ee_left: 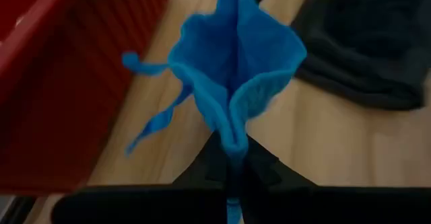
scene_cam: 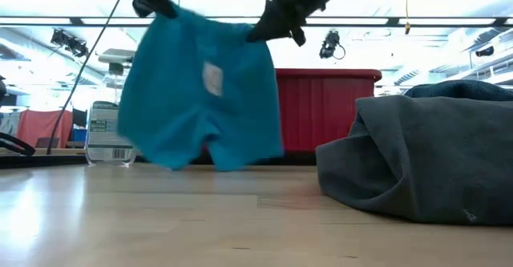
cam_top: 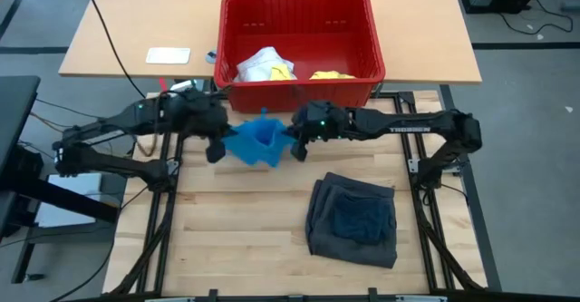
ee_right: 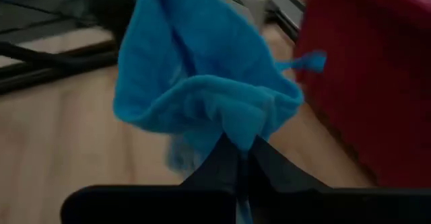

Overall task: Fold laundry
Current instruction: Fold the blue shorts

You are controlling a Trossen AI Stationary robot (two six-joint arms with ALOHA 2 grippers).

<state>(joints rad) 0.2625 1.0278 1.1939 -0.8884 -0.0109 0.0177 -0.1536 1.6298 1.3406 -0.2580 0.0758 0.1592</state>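
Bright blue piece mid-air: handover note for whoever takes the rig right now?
Left gripper: shut on one top corner of the bright blue piece.
Right gripper: shut on the other top corner.
The piece hangs between them above the table, just in front of the red basket; in the low view its hem hangs close to the tabletop.
Done: dark grey shorts lie bundled on the table, on the right arm's side.
Left: lay the blue piece flat and fold it. A yellow shirt and a white piece are in the basket, not yet folded.
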